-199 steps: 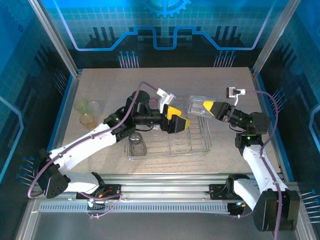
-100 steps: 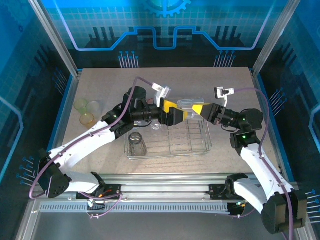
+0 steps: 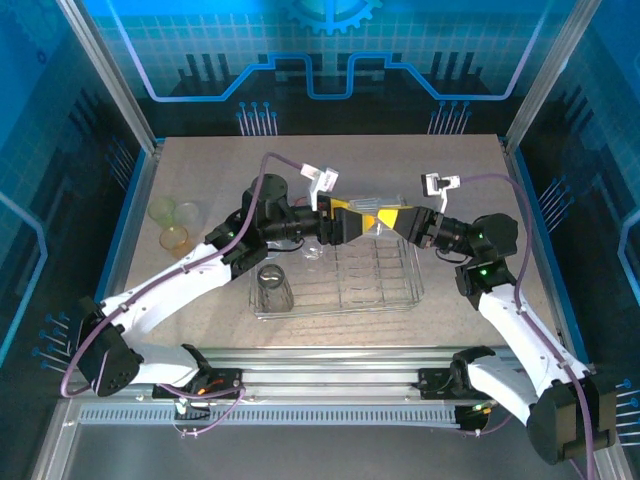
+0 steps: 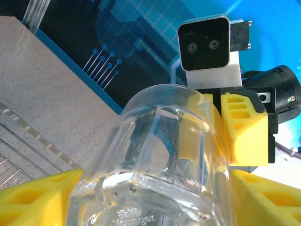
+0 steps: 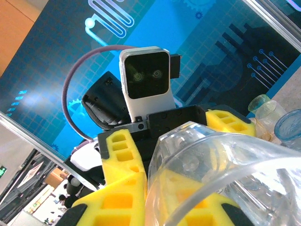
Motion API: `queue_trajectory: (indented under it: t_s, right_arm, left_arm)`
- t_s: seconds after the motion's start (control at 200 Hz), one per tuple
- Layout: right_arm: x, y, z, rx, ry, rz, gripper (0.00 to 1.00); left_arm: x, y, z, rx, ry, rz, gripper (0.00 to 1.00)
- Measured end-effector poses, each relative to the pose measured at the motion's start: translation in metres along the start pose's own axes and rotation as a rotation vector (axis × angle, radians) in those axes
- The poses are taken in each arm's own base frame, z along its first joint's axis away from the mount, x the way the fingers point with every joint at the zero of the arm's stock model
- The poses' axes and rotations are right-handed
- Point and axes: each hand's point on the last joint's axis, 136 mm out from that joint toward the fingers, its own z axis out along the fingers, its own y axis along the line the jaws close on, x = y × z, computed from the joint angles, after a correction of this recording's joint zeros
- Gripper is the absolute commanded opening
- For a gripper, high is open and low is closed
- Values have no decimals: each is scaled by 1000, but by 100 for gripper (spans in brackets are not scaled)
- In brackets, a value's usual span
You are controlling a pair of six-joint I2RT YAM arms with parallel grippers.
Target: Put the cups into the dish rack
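Note:
A clear cup (image 3: 368, 212) hangs lying on its side above the far edge of the dish rack (image 3: 395, 298), between the two grippers. My right gripper (image 3: 393, 219) is shut on the cup's rim, one finger inside the wall and one outside (image 5: 174, 202). My left gripper (image 3: 347, 222) faces it from the left, its yellow fingers (image 4: 42, 197) pressed against both sides of the cup's base (image 4: 160, 160). A smoky grey cup (image 3: 273, 288) stands upside down at the rack's left end. Three more cups (image 3: 175, 222) cluster at the table's left edge.
The rack's wires (image 4: 16, 157) lie left of the cup in the left wrist view. A yellow-green cup (image 5: 264, 107) and a pale blue cup (image 5: 288, 126) show at the right of the right wrist view. Bare table surrounds the rack.
My right gripper has carried the clear cup left to meet the left gripper. The left gripper rose from over the rack and its fingers closed in around the cup's base.

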Motion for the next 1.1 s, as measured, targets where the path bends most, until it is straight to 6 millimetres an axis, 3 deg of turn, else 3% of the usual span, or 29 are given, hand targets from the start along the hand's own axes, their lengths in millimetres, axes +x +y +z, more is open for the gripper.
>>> queue_trajectory:
  t_s: [0.075, 0.165, 0.31, 0.395, 0.545, 0.755, 1.101]
  right_arm:
    - [0, 0, 0, 2, -1, 3, 0]
    - [0, -1, 0, 5, -1, 8, 22]
    - [-1, -1, 3, 19, 6, -11, 49]
    - [-1, -3, 3, 46, 12, -24, 58]
    - [3, -10, 0, 131, 32, -31, 61]
    - [0, -20, -14, 351, 39, -87, 62]
    - [21, -79, -78, 846, 57, -107, 60]
  left_arm:
    - [0, 0, 0, 11, -3, 2, 55]
    - [0, 0, 0, 13, -8, -2, 41]
    - [2, 3, 0, 6, -3, -23, 35]
    - [5, 7, 0, -11, 2, -34, 33]
    - [7, 14, -1, -49, -4, -44, 29]
    - [14, 29, -30, -196, -45, -66, 25]
    - [24, 57, -74, -544, 41, -88, 18]
